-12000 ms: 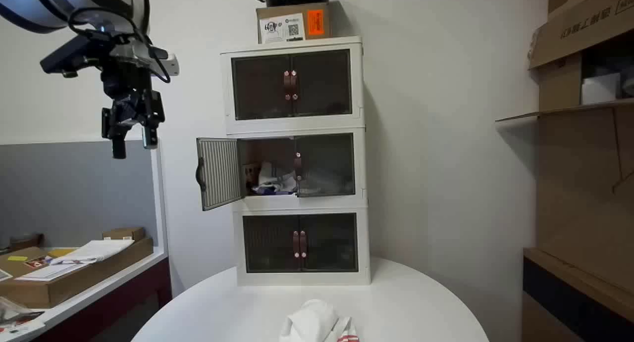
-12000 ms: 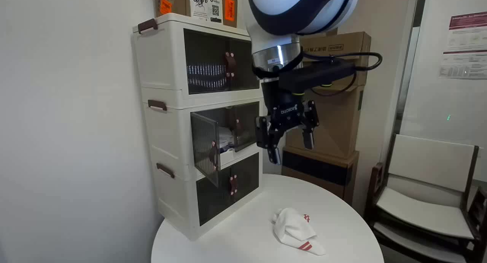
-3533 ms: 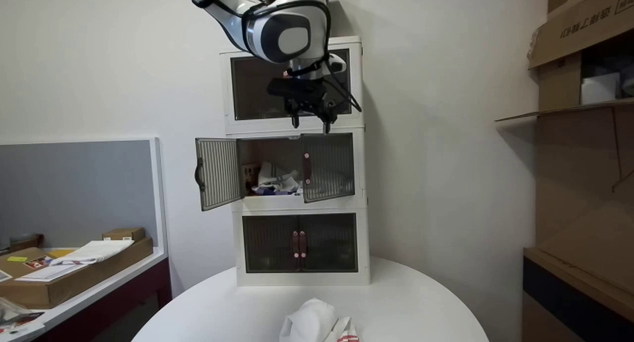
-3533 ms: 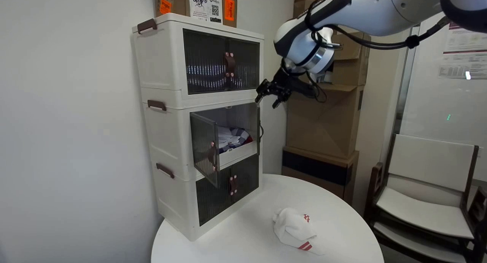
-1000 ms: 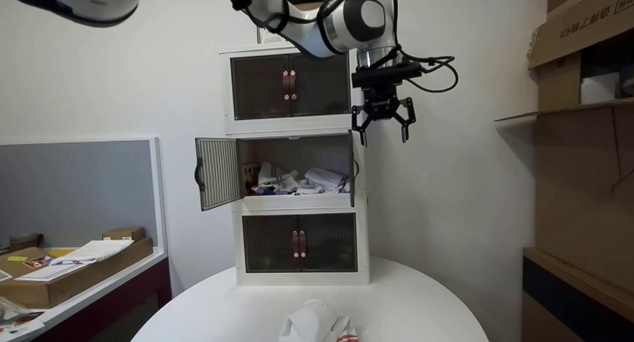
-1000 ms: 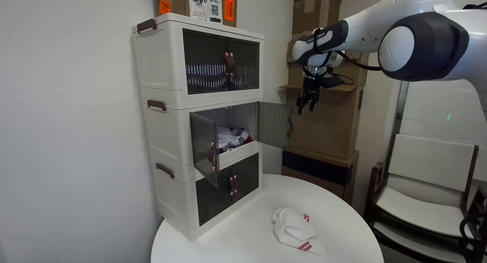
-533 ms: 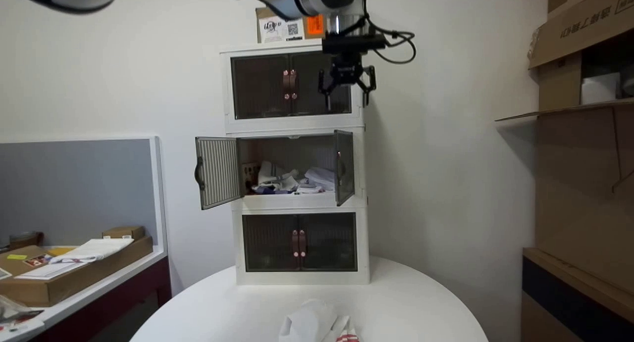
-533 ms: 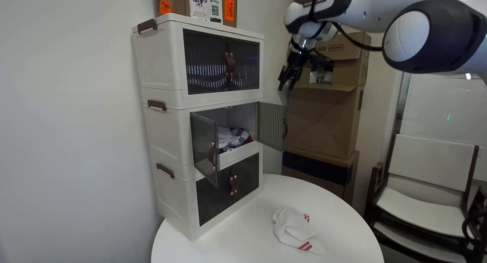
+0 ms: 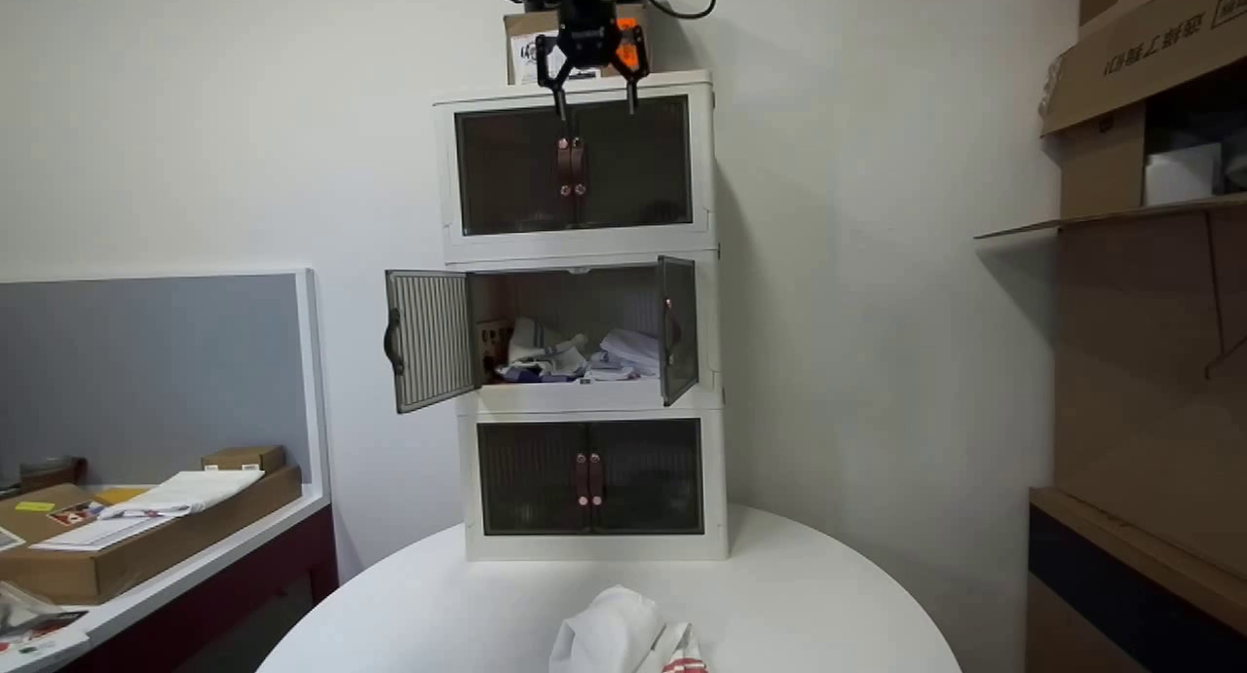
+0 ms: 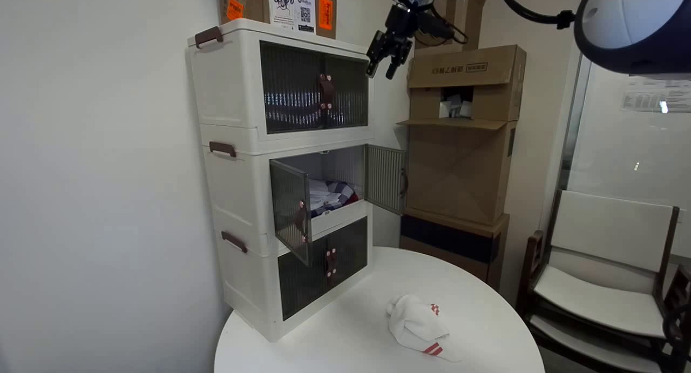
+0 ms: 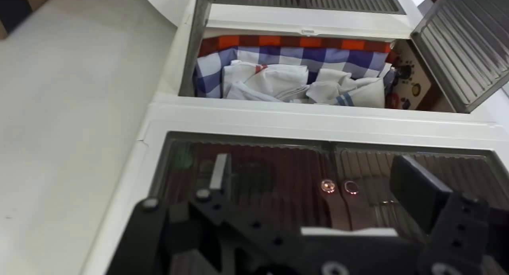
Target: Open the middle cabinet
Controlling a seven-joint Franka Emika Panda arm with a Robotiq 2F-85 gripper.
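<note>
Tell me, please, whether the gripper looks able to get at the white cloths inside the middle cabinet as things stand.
Probably yes: both doors of the middle cabinet stand open, leaving the white cloths exposed, though the open gripper hangs higher and would first need lowering.

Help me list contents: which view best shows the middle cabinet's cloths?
The wrist view: it looks down between both open doors, showing checked and white cloths. Both exterior views show only part of them, past one door.

Here hangs the gripper (image 9: 597, 114), pointing downward, high in both exterior views, two fingers (image 11: 417, 191) spread wide!
</note>
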